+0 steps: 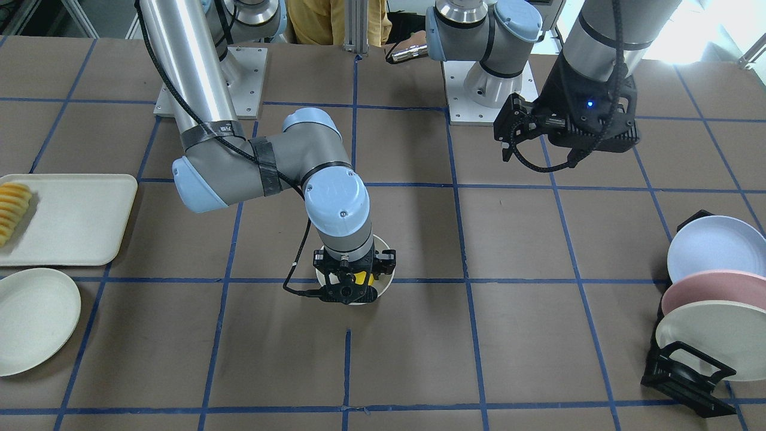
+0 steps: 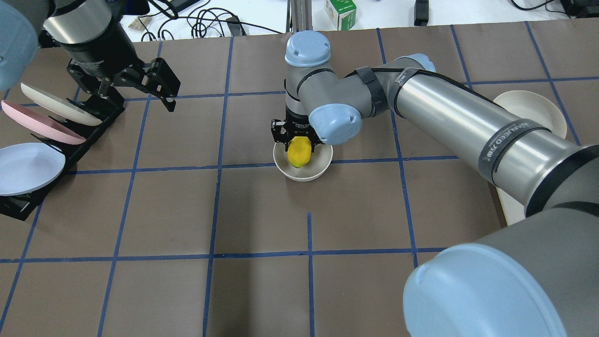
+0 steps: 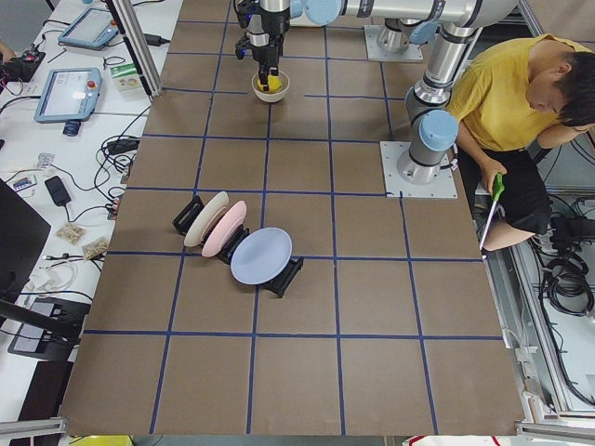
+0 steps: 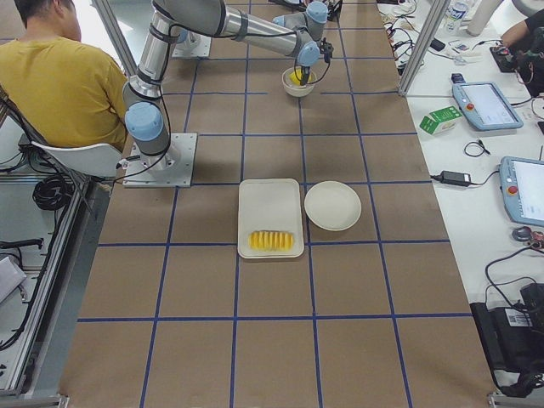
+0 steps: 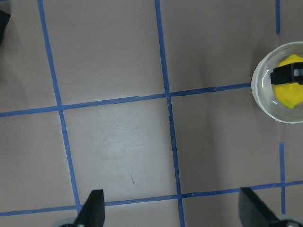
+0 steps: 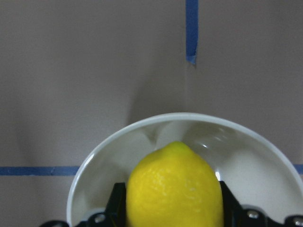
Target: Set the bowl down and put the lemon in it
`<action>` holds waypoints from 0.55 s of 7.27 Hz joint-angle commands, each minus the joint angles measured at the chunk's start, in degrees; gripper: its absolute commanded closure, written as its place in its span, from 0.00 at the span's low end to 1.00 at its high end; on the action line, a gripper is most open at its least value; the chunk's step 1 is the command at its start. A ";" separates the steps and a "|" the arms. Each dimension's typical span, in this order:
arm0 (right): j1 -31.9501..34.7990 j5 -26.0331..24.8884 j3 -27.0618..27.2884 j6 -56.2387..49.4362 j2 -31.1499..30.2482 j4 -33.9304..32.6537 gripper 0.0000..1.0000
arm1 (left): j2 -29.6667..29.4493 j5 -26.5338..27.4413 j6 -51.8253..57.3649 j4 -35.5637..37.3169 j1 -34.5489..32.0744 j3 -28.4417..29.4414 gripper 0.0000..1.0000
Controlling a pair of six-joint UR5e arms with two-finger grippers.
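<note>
The off-white bowl stands on the brown table near its middle. It also shows in the front view and in the right wrist view. My right gripper points down into the bowl and is shut on the yellow lemon. The right wrist view shows the lemon between the two fingers, low inside the bowl. I cannot tell whether it touches the bottom. My left gripper is open and empty, high above the table's left side. Its wrist view shows the bowl and lemon at the right edge.
A black rack with blue, pink and cream plates stands under and beside the left gripper. A cream tray with yellow slices and a flat off-white plate lie on the robot's right side. A person in yellow sits behind the robot.
</note>
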 commanded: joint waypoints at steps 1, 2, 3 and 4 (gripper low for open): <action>-0.08 -0.30 0.09 0.39 1.11 -0.29 1.00 | -0.03 0.12 -0.34 0.09 -0.03 0.03 0.00; -0.08 -0.30 0.09 0.74 1.20 -0.20 1.00 | 0.06 0.04 -0.34 0.09 -0.03 0.03 0.00; -0.08 -0.30 0.09 0.83 1.20 -0.12 0.46 | 0.06 0.04 -0.25 0.09 -0.03 -0.06 0.00; -0.08 -0.30 0.09 0.65 1.20 0.06 0.33 | 0.06 -0.05 -0.25 0.09 -0.03 -0.06 0.00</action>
